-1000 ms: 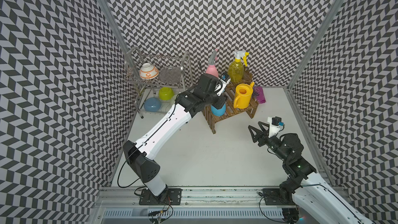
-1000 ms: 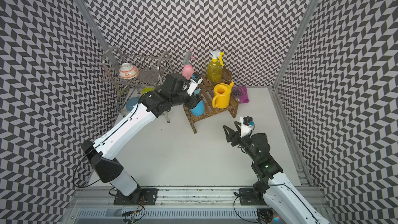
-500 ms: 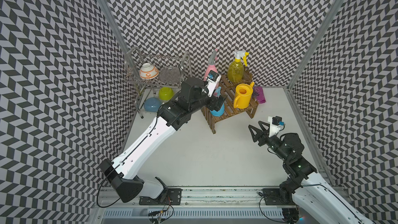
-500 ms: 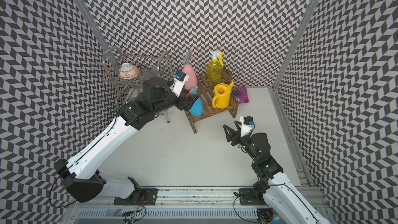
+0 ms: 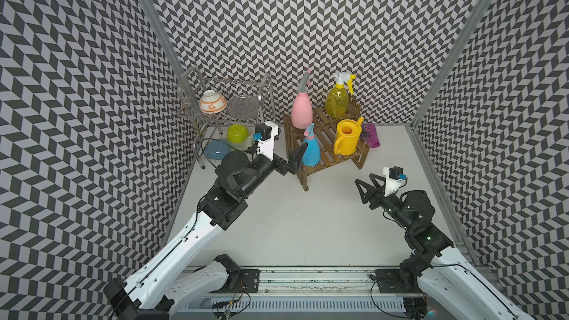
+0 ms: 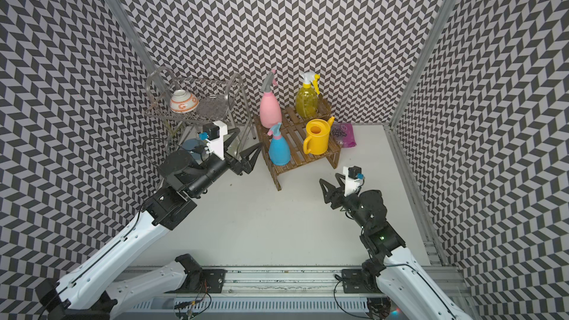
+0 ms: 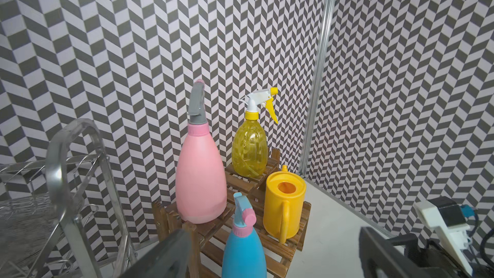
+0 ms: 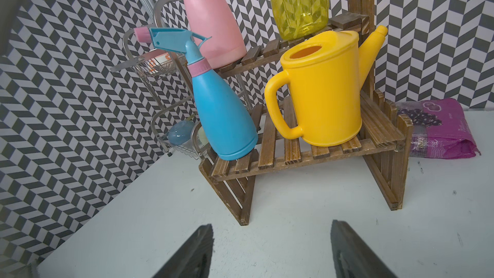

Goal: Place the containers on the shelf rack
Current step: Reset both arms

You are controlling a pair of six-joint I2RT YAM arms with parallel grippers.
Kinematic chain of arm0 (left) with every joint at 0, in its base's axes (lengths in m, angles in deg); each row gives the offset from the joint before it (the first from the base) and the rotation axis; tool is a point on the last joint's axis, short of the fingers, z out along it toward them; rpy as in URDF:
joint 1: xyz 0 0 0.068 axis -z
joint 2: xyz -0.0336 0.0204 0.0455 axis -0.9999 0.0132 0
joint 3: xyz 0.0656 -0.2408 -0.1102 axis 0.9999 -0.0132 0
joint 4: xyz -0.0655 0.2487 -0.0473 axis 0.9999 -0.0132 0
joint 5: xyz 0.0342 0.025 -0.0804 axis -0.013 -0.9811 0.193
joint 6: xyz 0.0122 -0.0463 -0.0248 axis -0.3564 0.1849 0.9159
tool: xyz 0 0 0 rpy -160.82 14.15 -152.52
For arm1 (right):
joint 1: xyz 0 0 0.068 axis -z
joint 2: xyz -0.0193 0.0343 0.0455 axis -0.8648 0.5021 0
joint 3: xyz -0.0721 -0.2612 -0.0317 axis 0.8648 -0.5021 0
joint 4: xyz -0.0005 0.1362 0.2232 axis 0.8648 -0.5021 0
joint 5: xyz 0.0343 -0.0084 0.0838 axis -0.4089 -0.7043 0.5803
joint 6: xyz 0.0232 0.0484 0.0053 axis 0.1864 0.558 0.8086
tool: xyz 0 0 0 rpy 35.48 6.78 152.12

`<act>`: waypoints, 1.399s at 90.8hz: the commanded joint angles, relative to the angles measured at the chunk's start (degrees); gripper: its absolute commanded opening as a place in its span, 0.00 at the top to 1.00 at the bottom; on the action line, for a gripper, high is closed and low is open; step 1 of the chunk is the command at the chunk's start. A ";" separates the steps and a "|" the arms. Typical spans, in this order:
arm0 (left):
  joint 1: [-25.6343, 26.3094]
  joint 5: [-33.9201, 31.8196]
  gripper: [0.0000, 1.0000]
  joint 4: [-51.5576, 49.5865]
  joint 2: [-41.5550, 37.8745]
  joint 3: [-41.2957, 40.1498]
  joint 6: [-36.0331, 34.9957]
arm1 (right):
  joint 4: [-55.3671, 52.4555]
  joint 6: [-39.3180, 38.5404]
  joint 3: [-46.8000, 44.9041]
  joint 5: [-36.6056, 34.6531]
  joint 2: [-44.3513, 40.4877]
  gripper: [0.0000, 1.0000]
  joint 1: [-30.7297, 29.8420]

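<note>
Notably, the blue bottle (image 5: 311, 153) has pink trim.

The brown slatted shelf rack (image 5: 327, 148) stands on the surface near the back wall, and all four containers are upright on it. The upper step holds the pink spray bottle (image 5: 301, 113) with its grey nozzle and the translucent yellow trigger sprayer (image 5: 337, 106). The lower step holds the blue spray bottle (image 5: 311, 152) and, apart from it, the yellow watering can (image 5: 347, 142), spout toward the wall.
</note>
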 commanded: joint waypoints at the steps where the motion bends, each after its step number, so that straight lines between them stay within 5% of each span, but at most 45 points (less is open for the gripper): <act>1: -0.42 -3.33 0.00 9.68 -3.99 -5.92 3.45 | 2.20 -0.40 1.60 0.26 -1.18 0.28 0.31; 54: -0.43 -18.71 0.00 10.89 -25.40 -40.50 1.92 | 3.43 0.41 2.18 0.19 -1.35 0.27 0.30; 77: -0.43 -26.69 0.00 5.56 -30.64 -43.16 1.07 | 4.38 -0.96 0.68 -8.13 -3.20 0.00 0.43; 100: -0.43 -29.14 0.00 4.52 -30.82 -44.20 2.47 | 14.86 -6.06 -7.12 -24.47 -3.25 0.00 2.36; 127: -0.45 -27.75 0.00 5.77 -30.38 -44.68 1.65 | 30.94 2.83 -15.72 -27.19 10.21 0.00 17.56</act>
